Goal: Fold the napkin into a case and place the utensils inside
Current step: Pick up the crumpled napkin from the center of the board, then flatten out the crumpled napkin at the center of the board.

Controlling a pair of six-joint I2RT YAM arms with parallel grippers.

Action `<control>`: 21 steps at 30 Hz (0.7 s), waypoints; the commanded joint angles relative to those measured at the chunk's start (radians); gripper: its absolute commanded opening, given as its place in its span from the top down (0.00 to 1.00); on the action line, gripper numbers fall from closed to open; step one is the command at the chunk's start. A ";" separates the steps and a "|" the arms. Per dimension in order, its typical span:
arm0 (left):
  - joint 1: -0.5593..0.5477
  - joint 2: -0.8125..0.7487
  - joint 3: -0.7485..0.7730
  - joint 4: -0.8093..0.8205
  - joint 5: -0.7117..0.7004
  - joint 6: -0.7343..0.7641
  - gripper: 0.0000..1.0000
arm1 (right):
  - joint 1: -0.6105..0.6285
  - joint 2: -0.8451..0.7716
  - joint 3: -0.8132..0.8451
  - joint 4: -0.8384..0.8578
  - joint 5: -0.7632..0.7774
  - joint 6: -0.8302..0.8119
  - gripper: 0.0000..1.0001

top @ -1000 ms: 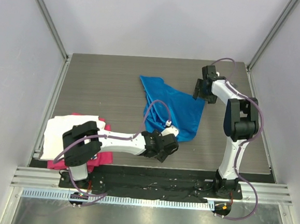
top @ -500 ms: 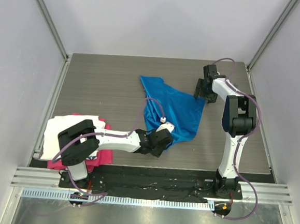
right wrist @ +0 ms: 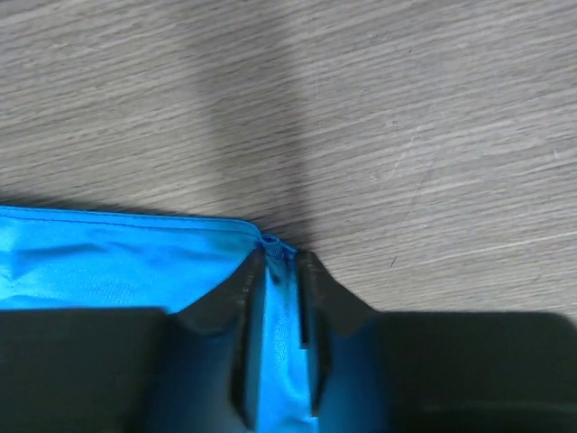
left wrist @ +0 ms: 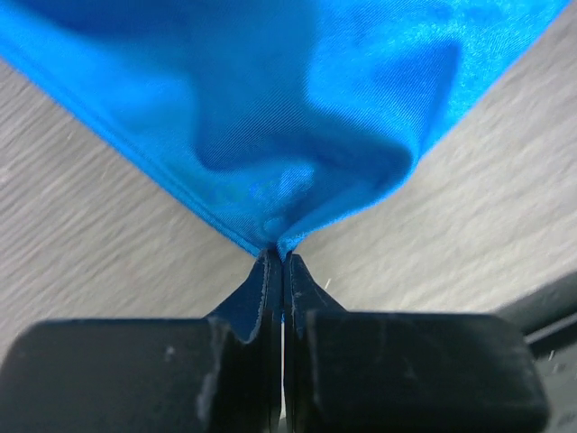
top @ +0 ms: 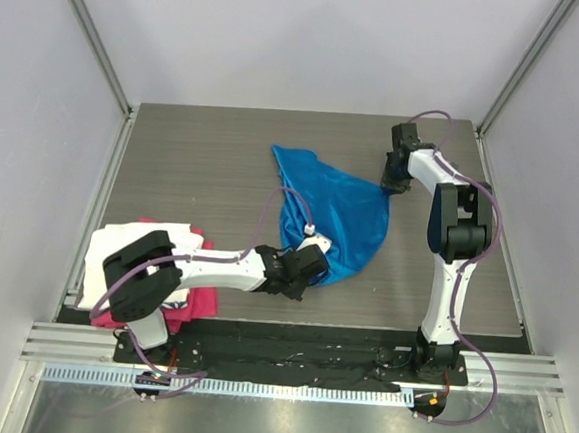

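On my end the left pincer (left wrist: 277, 259) is clamped tight on the near corner of the napkin (top: 338, 212), which lies rumpled mid-tabletop (top: 198, 169). Further back, the right pincer (right wrist: 279, 257) is pinched shut on its far right corner.

I see the napkin (top: 335, 215) lying on the bench (top: 193, 169), a little right of the middle. My left jaws sit at its near corner, which is pinched between them. My right jaws sit at its far right corner, and that corner is caught between them too. At the near left of the bench, well apart from the napkin, an upper cloth (top: 127, 242) lies on a lower cloth (top: 200, 305), just behind the left arm's base.
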State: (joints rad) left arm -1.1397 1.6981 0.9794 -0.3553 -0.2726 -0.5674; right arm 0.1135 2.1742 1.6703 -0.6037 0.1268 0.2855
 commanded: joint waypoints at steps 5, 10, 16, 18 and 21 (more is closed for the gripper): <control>0.051 -0.300 0.156 -0.223 -0.083 0.064 1.00 | -0.002 -0.216 -0.009 -0.025 -0.004 0.020 0.98; 0.054 -0.483 0.309 -0.220 -0.012 0.185 1.00 | -0.003 -0.520 -0.073 -0.059 0.030 0.034 0.99; 0.047 -0.566 0.582 -0.222 0.280 0.230 1.00 | -0.002 -0.893 -0.084 -0.117 0.028 0.061 0.99; 0.041 -0.595 0.617 -0.195 0.402 0.218 1.00 | -0.002 -1.039 -0.066 -0.152 0.053 0.066 0.99; 0.040 -0.611 0.679 -0.134 0.504 0.175 1.00 | -0.003 -1.196 -0.003 -0.208 0.074 0.072 0.99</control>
State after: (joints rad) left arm -1.0916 1.1030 1.5867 -0.5491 0.0021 -0.3820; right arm 0.1139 1.1416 1.6073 -0.7128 0.1555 0.3367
